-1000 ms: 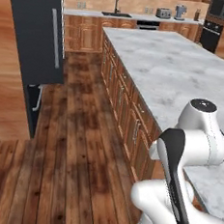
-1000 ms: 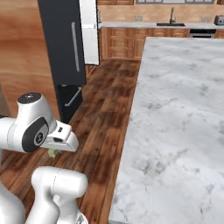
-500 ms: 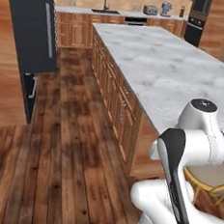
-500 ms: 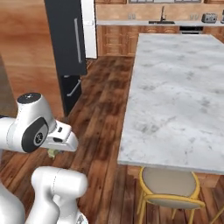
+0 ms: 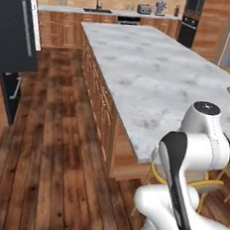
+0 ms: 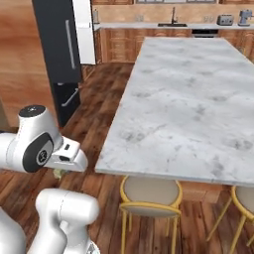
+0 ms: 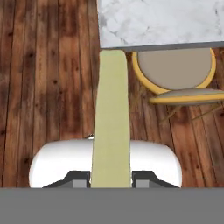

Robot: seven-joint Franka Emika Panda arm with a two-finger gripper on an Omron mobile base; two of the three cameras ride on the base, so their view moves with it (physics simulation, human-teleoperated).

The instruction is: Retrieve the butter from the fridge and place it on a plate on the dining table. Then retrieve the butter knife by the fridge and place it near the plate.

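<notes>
The gripper is clamped on the butter. It hangs over wooden floor, just off the dining table corner.

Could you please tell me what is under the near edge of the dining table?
Two round gold-legged stools tucked under the dining table, with wood floor beneath them. The slab hides anything farther under it.
</notes>
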